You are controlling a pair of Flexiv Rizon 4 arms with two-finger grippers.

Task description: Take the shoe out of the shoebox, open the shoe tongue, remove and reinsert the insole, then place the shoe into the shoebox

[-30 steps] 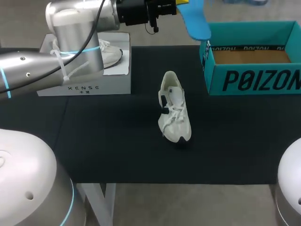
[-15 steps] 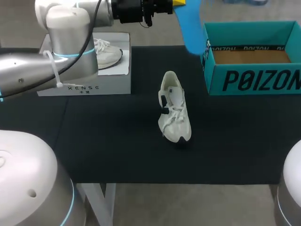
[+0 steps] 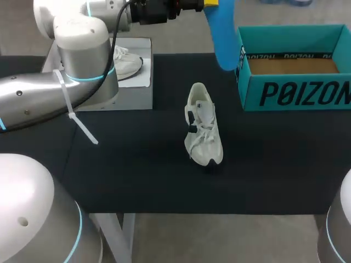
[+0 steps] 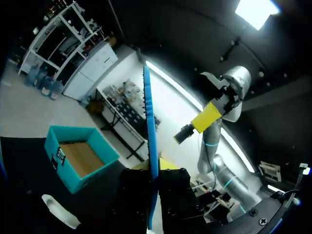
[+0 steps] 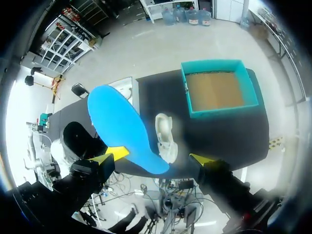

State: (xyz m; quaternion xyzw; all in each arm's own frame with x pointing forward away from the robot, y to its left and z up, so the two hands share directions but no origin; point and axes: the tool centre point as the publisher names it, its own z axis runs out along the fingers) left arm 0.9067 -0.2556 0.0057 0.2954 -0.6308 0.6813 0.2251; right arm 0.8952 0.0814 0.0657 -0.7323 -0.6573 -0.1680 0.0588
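Our left arm [image 3: 49, 98] comes in from the left and reaches along the far side of the desk [image 3: 137, 170]. The left pincer [image 3: 210, 4] is clamped on one end of the blue insole [image 3: 222, 38]. The insole hangs down from the fingers, and its lower end shows just left of the shoebox [image 3: 296, 90] in the head view. In the left wrist view we see the insole edge-on, a thin blue strip pinched from both sides between the fingers and running out ahead of them.

The white shoe [image 3: 203, 131] stands on its sole near the middle of the desk. Its toe points to the near edge and its heel to the far edge, with its mouth facing up. It sits well apart from the teal shoebox, which stands at the far right with its top open and its brown floor showing.

The right pincer [image 5: 156, 157] is spread wide, its yellow tips far apart, and it looks down on the desk from high above. The insole lies ahead of it, between it and the desk, beside the shoe.

At the far left stands a grey box [image 3: 134, 96] with a second white shoe [image 3: 127, 63] on top.
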